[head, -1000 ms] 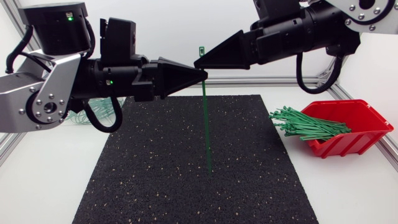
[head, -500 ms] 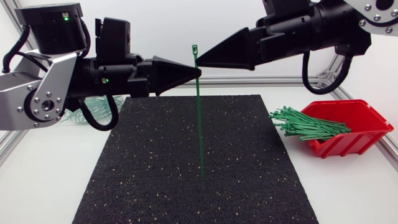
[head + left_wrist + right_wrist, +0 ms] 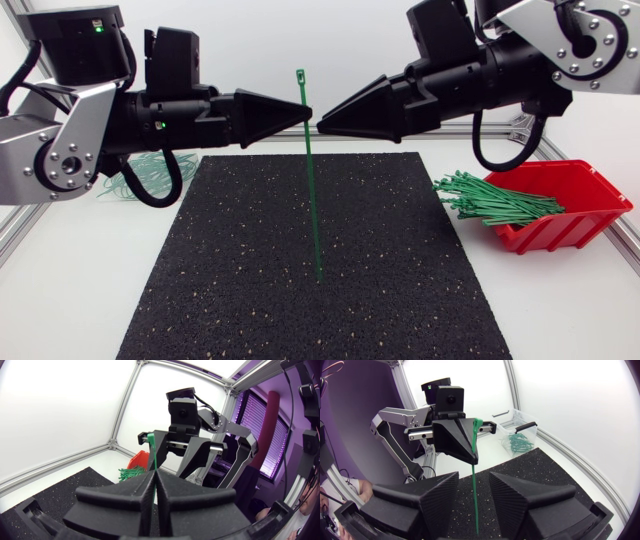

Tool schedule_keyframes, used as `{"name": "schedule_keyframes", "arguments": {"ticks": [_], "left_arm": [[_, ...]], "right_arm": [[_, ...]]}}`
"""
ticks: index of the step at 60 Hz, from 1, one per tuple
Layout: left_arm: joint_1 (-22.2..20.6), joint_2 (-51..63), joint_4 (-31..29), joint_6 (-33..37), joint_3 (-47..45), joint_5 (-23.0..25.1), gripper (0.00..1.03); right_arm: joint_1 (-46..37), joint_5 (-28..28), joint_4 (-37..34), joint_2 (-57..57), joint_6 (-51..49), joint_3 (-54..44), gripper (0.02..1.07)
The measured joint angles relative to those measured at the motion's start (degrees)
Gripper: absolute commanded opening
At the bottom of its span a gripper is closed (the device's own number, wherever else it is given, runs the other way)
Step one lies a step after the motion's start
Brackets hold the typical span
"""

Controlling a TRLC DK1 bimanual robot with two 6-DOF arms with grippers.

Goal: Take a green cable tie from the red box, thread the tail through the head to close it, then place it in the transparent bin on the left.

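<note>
A straight green cable tie (image 3: 311, 190) is hanging head-up; the left gripper (image 3: 307, 112) is clamping it tight, the right gripper (image 3: 319, 126) gaping open alongside.

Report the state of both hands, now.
Left hand: closed on the green cable tie.
Right hand: open, holding nothing.

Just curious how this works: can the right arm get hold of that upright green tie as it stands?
Probably yes: the right gripper is open just beside the cable tie, which the left gripper pinches; nothing stands between.
</note>
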Motion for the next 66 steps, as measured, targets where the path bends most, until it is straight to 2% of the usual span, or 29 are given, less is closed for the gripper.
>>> {"name": "schedule_keyframes", "arguments": {"ticks": [6, 18, 27, 31, 33, 40, 47, 51, 66], "left_arm": [[0.00, 0.00, 0.00, -0.02, 0.04, 0.13, 0.04], [0.00, 0.00, 0.02, -0.04, 0.11, 0.13, 0.04], [0.00, 0.00, 0.02, -0.50, 0.22, 0.13, 0.04], [0.00, 0.00, 0.00, -0.68, 0.31, 0.13, 0.04], [0.00, 0.00, 0.00, -0.90, 0.31, 0.13, 0.04], [0.00, 0.00, 0.00, -1.07, 0.31, 0.13, 0.04], [0.00, 0.00, 0.00, -1.07, 0.31, 0.13, 0.04], [0.00, 0.00, 0.02, -1.07, 0.31, 0.13, 0.04], [0.00, 0.00, 0.00, -1.09, 0.31, 0.13, 0.04]], "right_arm": [[0.81, 0.66, 0.83, 1.22, -0.46, -0.22, 0.45], [2.01, 1.31, 1.16, 2.03, -0.94, -0.22, 0.43], [2.80, 1.31, 1.22, 2.25, -1.07, -0.22, 0.28], [3.06, 1.31, 1.60, 2.38, -1.07, -0.22, 0.25], [3.10, 1.31, 1.66, 2.45, -1.07, -0.22, 0.20], [3.08, 1.31, 1.84, 2.45, -1.07, -0.31, 0.13], [3.08, 1.31, 2.01, 2.45, -1.07, -0.50, 0.13], [3.08, 1.31, 2.01, 2.45, -1.07, -0.52, 0.08], [3.08, 1.29, 1.92, 2.45, -1.07, -0.52, 0.07]]}}
